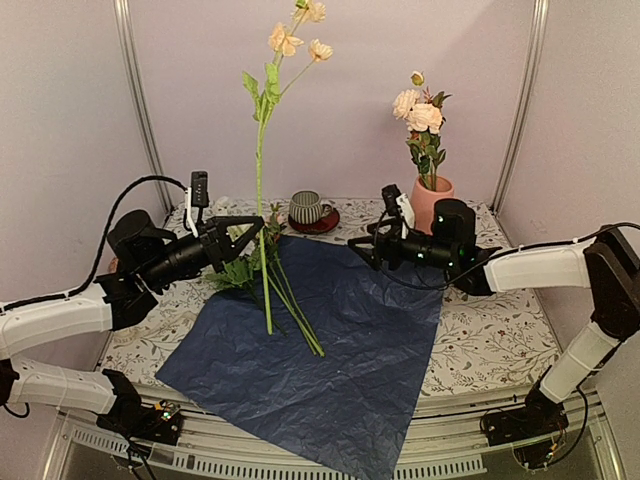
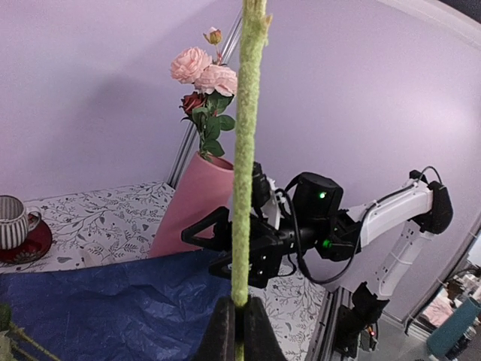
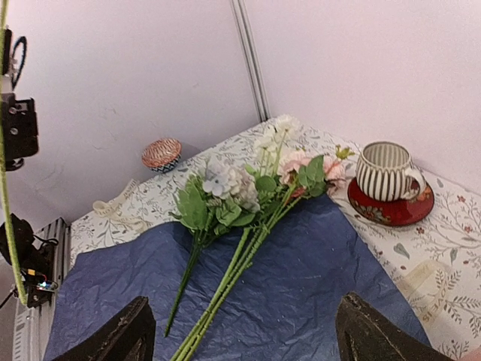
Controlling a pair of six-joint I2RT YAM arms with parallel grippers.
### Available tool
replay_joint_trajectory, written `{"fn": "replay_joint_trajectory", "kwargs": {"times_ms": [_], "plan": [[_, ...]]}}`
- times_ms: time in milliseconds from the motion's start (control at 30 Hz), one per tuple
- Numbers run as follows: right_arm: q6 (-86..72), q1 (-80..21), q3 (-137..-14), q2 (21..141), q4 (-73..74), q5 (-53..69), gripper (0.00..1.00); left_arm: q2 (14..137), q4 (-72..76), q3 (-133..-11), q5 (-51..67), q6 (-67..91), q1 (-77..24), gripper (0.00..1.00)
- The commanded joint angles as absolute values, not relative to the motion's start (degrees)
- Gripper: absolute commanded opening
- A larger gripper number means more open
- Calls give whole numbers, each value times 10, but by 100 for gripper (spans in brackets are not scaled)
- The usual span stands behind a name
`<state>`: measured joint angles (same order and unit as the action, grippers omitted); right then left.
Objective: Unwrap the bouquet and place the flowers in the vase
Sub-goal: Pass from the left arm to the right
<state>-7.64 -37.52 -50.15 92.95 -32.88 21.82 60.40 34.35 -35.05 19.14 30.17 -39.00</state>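
The bouquet is undone: its crinkled blue paper (image 1: 330,360) lies spread flat on the table. Several flowers (image 1: 285,290) lie across it, blooms toward the back left; the right wrist view shows these flowers (image 3: 248,188) on the paper (image 3: 301,286). My left gripper (image 1: 256,227) is shut on the green stem (image 2: 244,150) of one tall peach flower (image 1: 285,40), held upright. The salmon-pink vase (image 1: 433,200) stands at the back right with pink roses in it. Just left of the vase (image 2: 199,199), my right gripper (image 1: 360,250) hovers open and empty, its fingers (image 3: 124,335) wide apart.
A striped cup (image 1: 305,208) on a red saucer stands at the back centre, next to the paper's far corner. A small patterned bowl (image 3: 161,153) and a cream ribbon (image 3: 113,207) lie at the back left. Walls and frame posts close the table in.
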Motion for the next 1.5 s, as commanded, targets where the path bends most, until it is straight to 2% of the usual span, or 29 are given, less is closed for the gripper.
{"fn": "replay_joint_trajectory", "kwargs": {"times_ms": [0, 167, 233, 267, 567, 700, 900, 1033, 1167, 1467], "plan": [[-86, -379, -524, 876, -304, 262, 85, 603, 379, -347, 209, 294, -393, 0], [-96, -382, -548, 854, -276, 323, 87, 618, 393, -346, 217, 298, -401, 0], [-96, -384, -557, 846, -263, 325, 97, 623, 399, -347, 217, 297, -407, 0], [-97, -384, -558, 841, -260, 320, 99, 625, 402, -346, 217, 298, -409, 0], [-124, -379, -547, 809, -276, 299, 99, 648, 418, -351, 223, 296, -426, 0], [-131, -372, -561, 817, -262, 341, 100, 657, 424, -353, 223, 298, -432, 0], [-135, -388, -611, 850, -248, 439, 84, 681, 433, -361, 225, 295, -442, 0], [-135, -415, -628, 867, -273, 443, 79, 695, 444, -364, 231, 289, -453, 0], [-160, -427, -652, 896, -304, 455, 67, 707, 445, -370, 233, 277, -462, 0], [-201, -444, -686, 942, -349, 470, 53, 723, 437, -380, 236, 261, -474, 0]]}}
